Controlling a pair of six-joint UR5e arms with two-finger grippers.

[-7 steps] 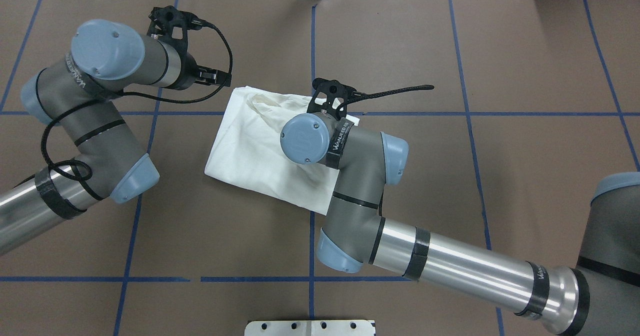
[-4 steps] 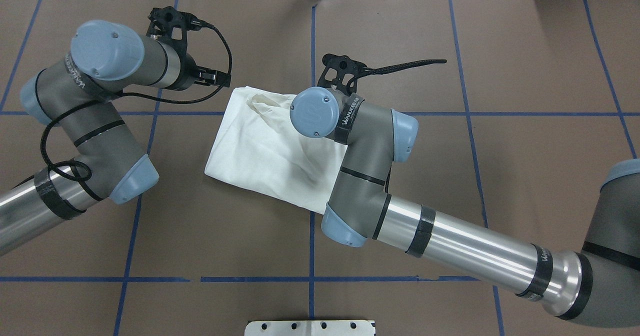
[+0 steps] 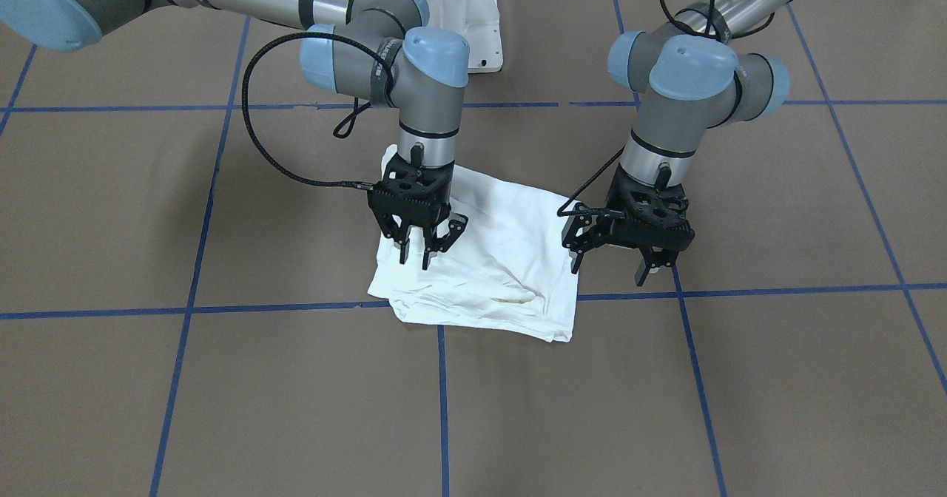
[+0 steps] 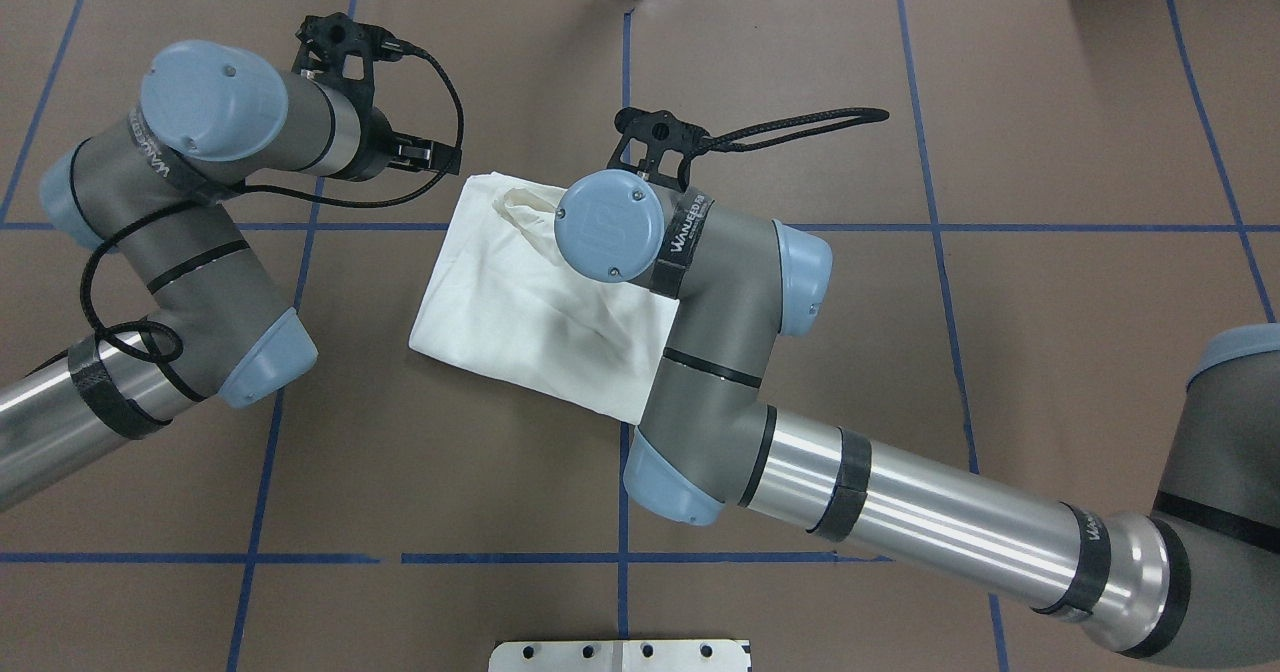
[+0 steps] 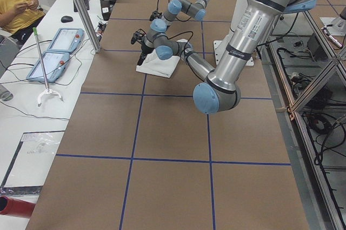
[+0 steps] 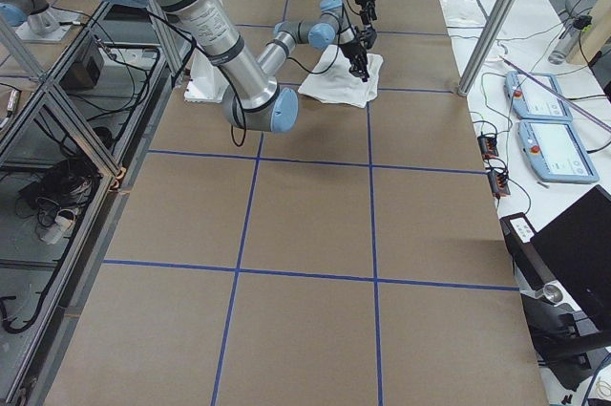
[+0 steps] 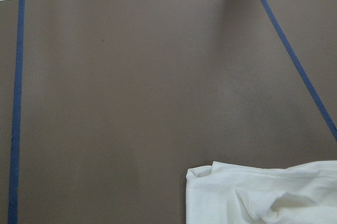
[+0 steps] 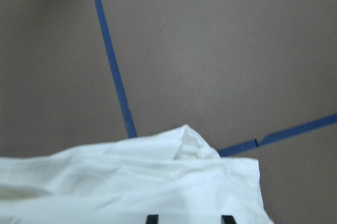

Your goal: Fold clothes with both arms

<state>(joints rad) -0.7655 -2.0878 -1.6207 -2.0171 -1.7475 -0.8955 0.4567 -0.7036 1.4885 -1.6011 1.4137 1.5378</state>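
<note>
The clothes are one white shirt [image 3: 503,260], folded into a rough rectangle on the brown table, also seen from overhead [image 4: 500,292]. My right gripper [image 3: 416,259] hangs just over the shirt's far corner, fingers pointing down, open with nothing between them. In the right wrist view its two fingertips [image 8: 152,217] show at the bottom edge above the white cloth [image 8: 131,182]. My left gripper [image 3: 608,268] is open wide and empty, hovering beside the shirt's other side edge, off the cloth. The left wrist view catches only a corner of the shirt [image 7: 263,192].
Blue tape lines [image 4: 625,102] grid the brown table cover. The white pedestal base [image 3: 444,9] stands behind the arms. A black cable [image 3: 259,112] loops from the right wrist. A side table with tablets [image 5: 59,46] and a seated person [image 5: 16,2] lies beyond the far edge.
My right arm has risen a little, and its closed gripper has started to open. The left arm and the shirt have stayed where they were.
</note>
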